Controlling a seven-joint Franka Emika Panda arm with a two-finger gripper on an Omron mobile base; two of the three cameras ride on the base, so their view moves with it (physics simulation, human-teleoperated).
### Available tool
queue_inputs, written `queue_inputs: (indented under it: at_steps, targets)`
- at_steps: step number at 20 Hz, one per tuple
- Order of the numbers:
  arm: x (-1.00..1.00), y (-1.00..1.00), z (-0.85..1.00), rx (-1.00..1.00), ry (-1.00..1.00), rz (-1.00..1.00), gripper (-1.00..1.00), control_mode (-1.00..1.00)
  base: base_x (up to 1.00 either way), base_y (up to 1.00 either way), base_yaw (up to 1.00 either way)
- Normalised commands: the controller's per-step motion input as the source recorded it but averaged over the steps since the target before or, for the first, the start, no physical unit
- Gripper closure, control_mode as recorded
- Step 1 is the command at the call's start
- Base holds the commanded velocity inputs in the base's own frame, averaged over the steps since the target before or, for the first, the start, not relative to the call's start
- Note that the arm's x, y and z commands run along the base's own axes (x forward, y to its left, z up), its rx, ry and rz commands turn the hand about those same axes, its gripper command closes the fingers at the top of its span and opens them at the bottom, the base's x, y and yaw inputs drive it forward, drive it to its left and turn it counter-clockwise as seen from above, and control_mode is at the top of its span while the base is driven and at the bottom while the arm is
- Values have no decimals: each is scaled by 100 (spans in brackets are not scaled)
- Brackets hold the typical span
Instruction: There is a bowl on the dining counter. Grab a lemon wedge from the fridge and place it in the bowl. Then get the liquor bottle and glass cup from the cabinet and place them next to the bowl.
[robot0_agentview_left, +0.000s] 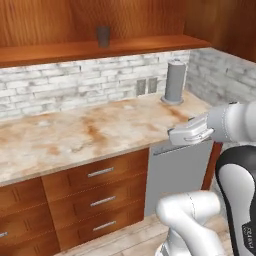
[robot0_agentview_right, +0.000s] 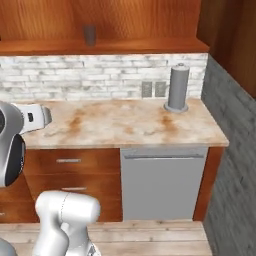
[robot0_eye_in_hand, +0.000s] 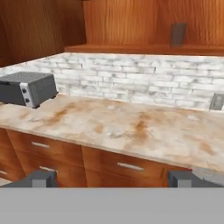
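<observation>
Open tool (robot0_eye_in_hand: 112, 178) faces marbled counter (robot0_eye_in_hand: 131, 127), holding nothing.

Rust-veined beige counter (robot0_agentview_left: 75, 135), whitish brick backsplash (robot0_agentview_left: 65, 82) (grey toaster (robot0_eye_in_hand: 27, 89))

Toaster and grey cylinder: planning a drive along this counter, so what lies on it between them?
Bare counter: the hand view shows none right of the toaster, the base views none left of the grey cylinder.

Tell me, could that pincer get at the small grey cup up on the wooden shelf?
Probably, with a reach: the grey cup stands alone on the open shelf, nothing in front of it. The pincer is open and empty, and sits well above the counter.
</observation>
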Motion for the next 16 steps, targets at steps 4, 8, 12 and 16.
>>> queue_inputs:
  at_steps: [4, 8, 12, 16]
  targets:
    - [0, 0, 0, 0, 0, 0, -100, 100, 100, 0, 36]
    - [0, 0, 0, 0, 0, 0, -100, 100, 99, -4, 34]
    - [0, 0, 0, 0, 0, 0, -100, 100, 70, -19, 12]
    - [0, 0, 0, 0, 0, 0, -100, 100, 69, -15, 0]
